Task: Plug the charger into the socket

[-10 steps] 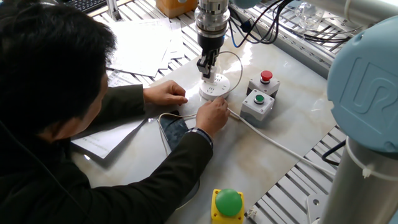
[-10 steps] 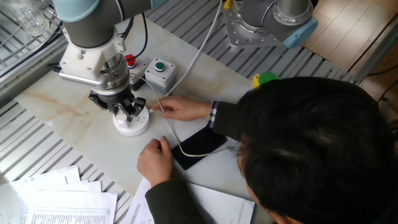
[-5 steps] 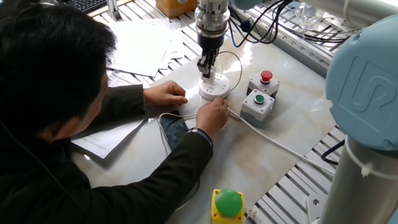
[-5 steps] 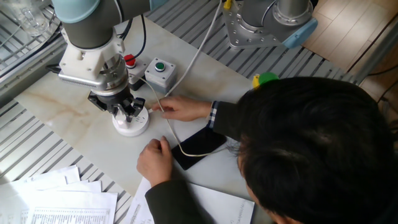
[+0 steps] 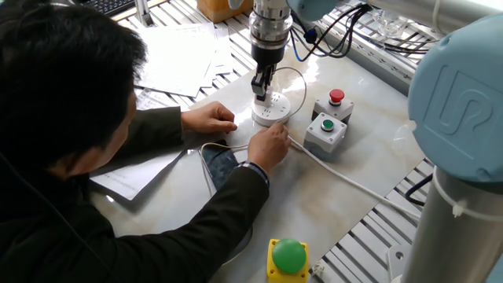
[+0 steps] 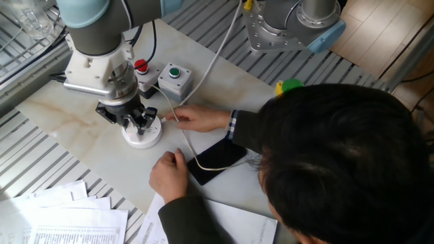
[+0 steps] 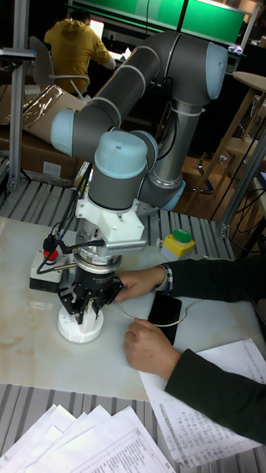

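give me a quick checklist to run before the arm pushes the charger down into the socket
1. gripper over the socket: ok, it stands right above the puck in both fixed views.
2. Charger held in the gripper: ok, the white block shows between the fingers.
3. Prongs lined up with the slot holes: cannot tell, too small and hidden.
4. Socket held steady: ok, the person's hand rests at its edge.
5. Person's hand clear of the gripper: not ok, the fingers sit close beside the socket; the other hand lies nearby too.
6. Thin cable free: ok, it loops loosely to the phone.
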